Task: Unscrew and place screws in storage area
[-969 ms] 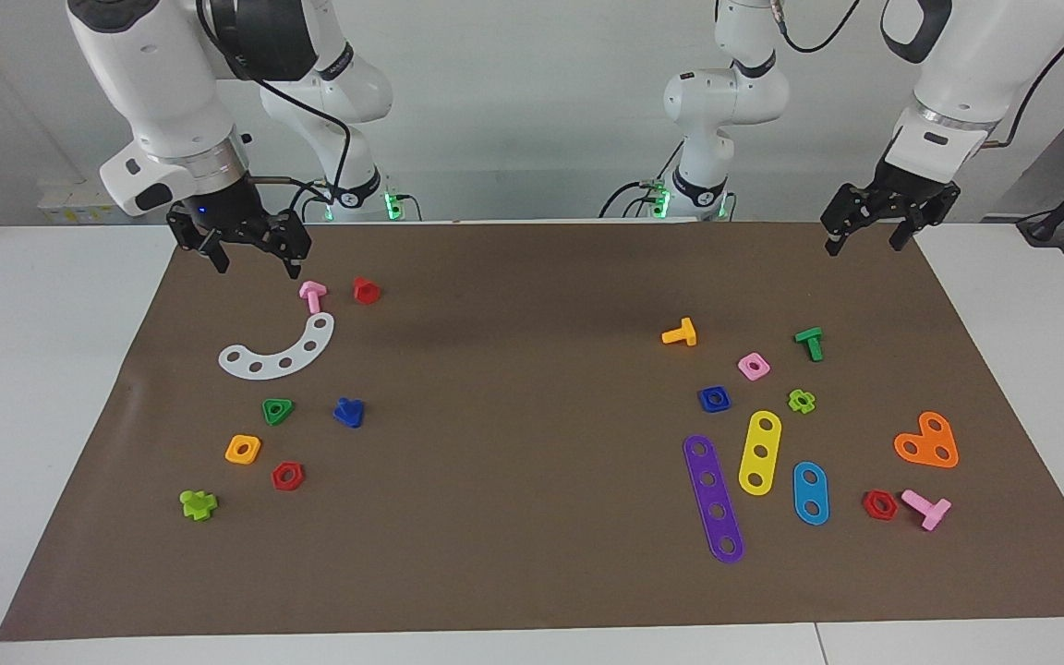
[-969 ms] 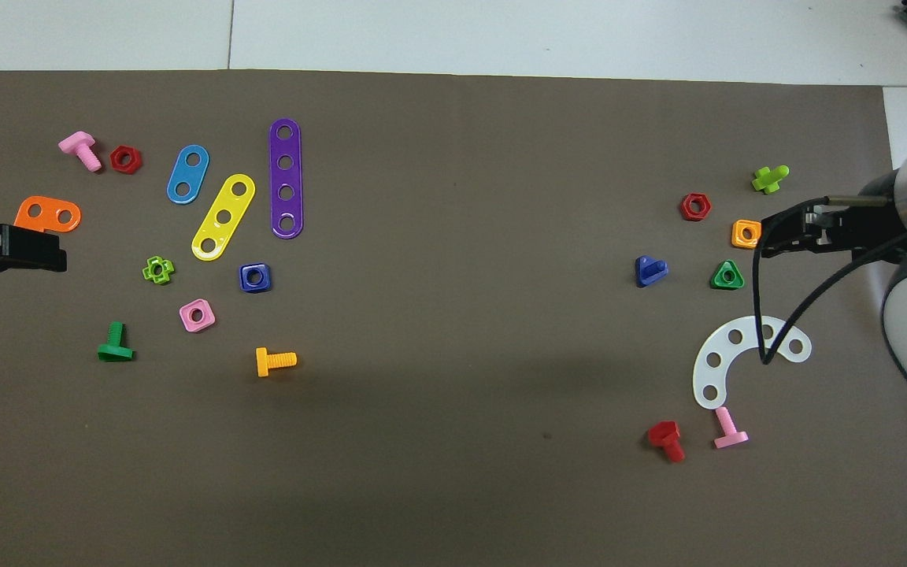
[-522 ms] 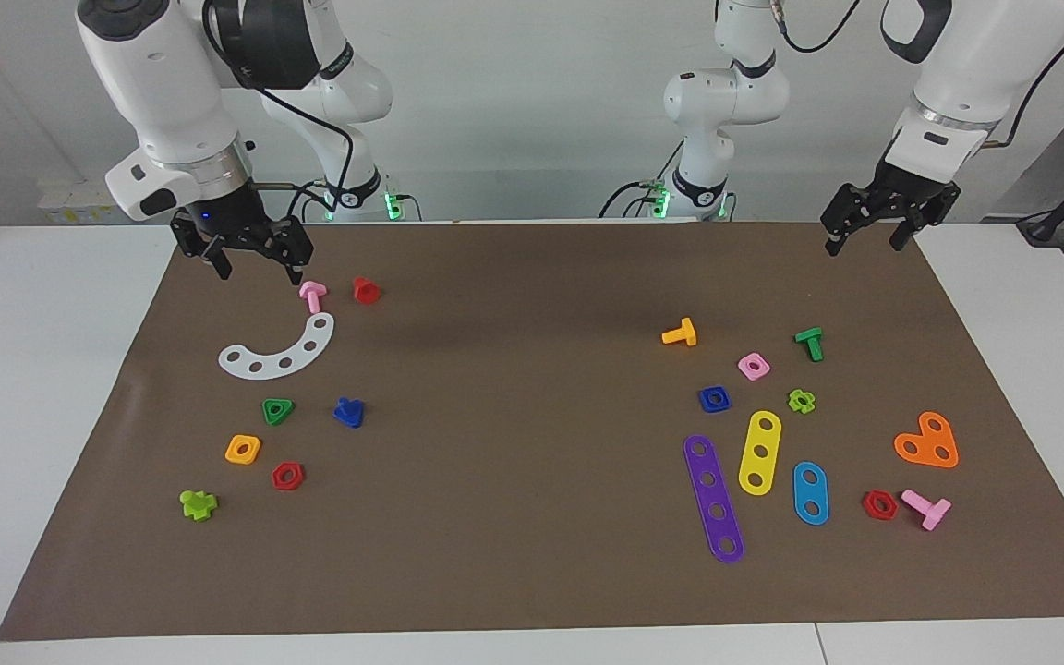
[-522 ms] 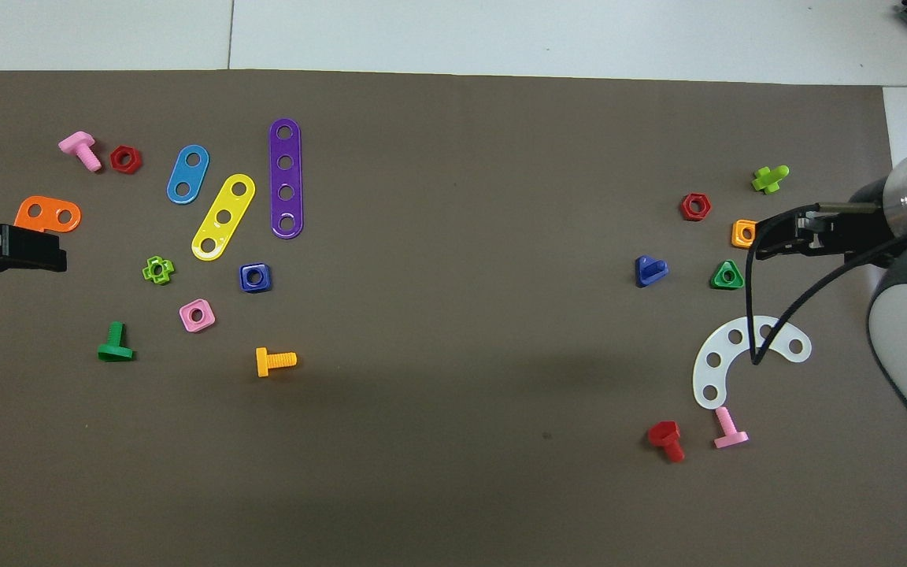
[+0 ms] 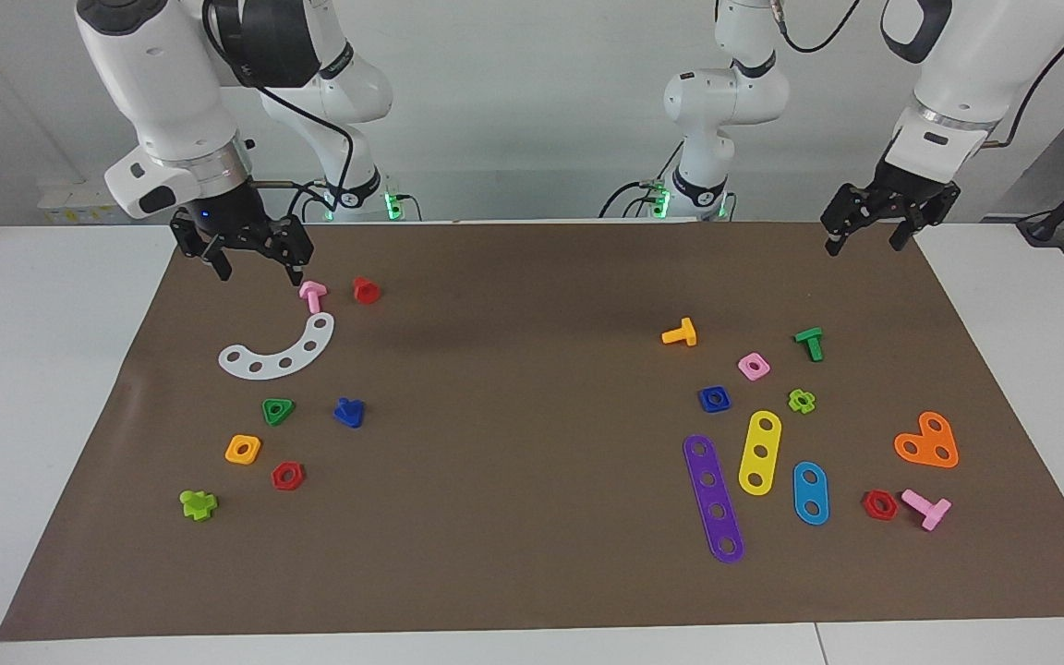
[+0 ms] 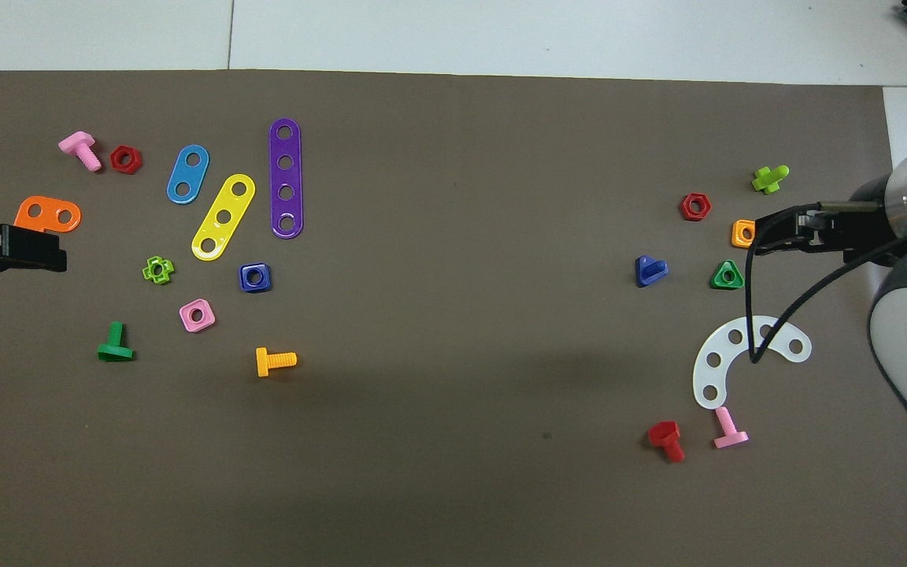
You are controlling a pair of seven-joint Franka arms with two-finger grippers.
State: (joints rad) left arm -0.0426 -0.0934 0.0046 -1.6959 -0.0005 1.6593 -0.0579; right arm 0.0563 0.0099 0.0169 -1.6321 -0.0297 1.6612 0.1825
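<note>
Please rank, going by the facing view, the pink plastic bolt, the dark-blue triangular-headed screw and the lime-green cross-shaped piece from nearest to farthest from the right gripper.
Measured from the right gripper:
1. Pink plastic bolt, just beside the gripper's fingertip, next to the white curved strip's end.
2. Dark-blue triangular-headed screw, farther from the robots, beside the green triangular nut.
3. Lime-green cross-shaped piece, farthest from the robots.

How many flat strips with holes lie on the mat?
5. Purple strip, yellow strip, blue strip and orange heart-shaped plate lie toward the left arm's end; white curved strip toward the right arm's. None seems hidden.
</note>
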